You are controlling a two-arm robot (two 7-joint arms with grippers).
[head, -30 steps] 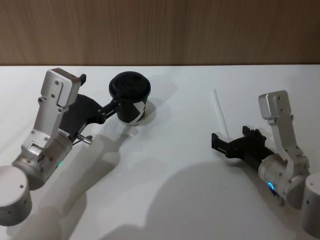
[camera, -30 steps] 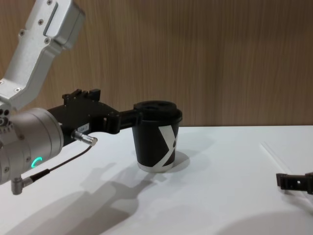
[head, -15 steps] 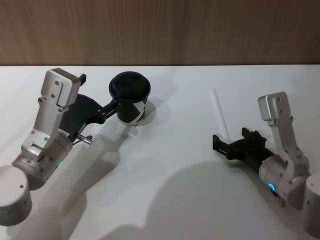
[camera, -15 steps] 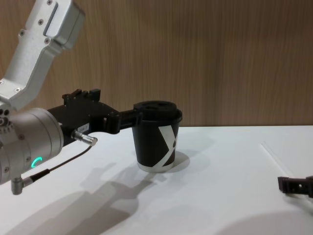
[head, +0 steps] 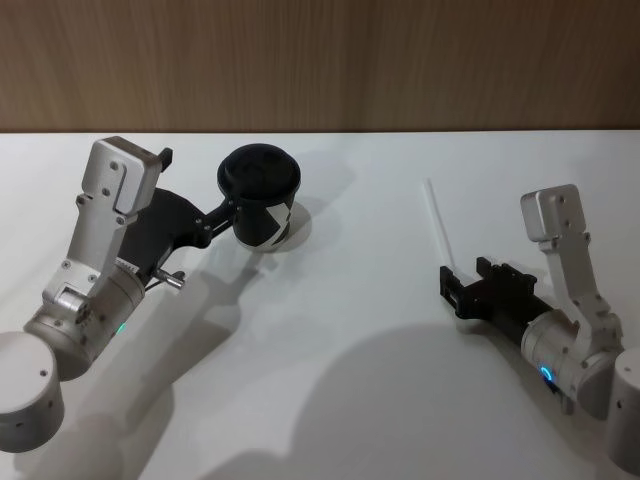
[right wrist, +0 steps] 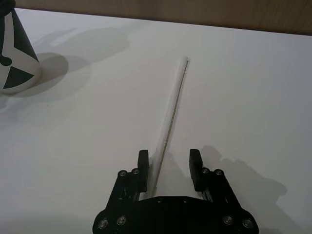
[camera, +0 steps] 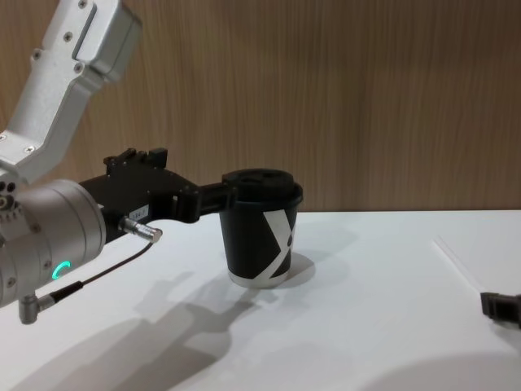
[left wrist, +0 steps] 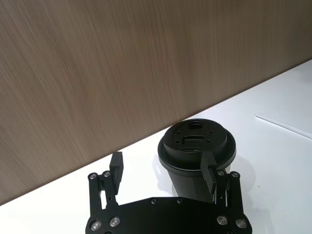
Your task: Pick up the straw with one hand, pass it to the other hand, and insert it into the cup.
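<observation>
right gripper [right wrist: 168,163], a black two-finger pincer on a silver cylindrical wrist: positioned low over the white table [head: 340,330] on the robot's right side. fingers apart, nothing clamped. the near end of the long, thin, straight white straw [right wrist: 171,114] lies between the two fingers, closer to one than to the other; contact with that finger cannot be confirmed. the straw lies flat on the table, its far end pointing away from the gripper toward the brown wood-grain wall [head: 400,60].

left gripper [left wrist: 163,158], a black pincer on a bulky silver wrist: reaches level across the table on the robot's left side toward the black paper cup with black plastic lid and white x-like mark [camera: 259,232]. fingers apart. one finger sits at the cup's upper side by the lid rim; whether it touches cannot be told. the other finger stands clear to the side. the cup stands upright on the table, left of centre, well apart from the straw.
</observation>
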